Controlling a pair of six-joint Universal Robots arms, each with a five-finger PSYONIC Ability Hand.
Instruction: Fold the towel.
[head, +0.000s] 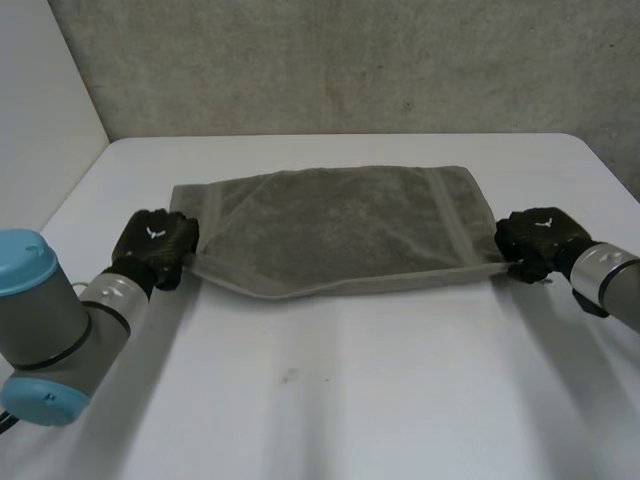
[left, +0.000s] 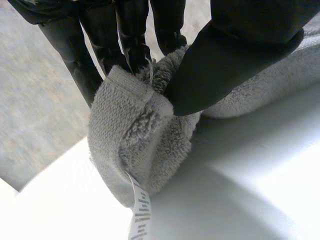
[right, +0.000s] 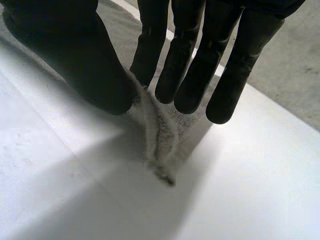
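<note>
On the far half of the white table (head: 330, 420) the grey towel (head: 330, 225) lies spread left to right, one long edge toward the robot

Holds:
- the left hand (head: 155, 245) is at the near-left corner, thumb and fingers clamped on a bunched wad of terry, with the care tag (left: 140, 215) hanging below the wad
- the right hand (head: 535, 240) is at the near-right corner, thumb pinching a thin tip of cloth against the fingers, the tip hanging above the table
- the near edge runs between the two holds and bows a little in the middle

Handling (judgement): soft, limp and light. It has no stiffness, so any unsupported span will sag. The looped pile should grip well, so slip is unlikely on the left. The right pinch is shallow and could pull free under tension. Corners are the right places to hold, and both should lift together so the edge stays level and square
</note>
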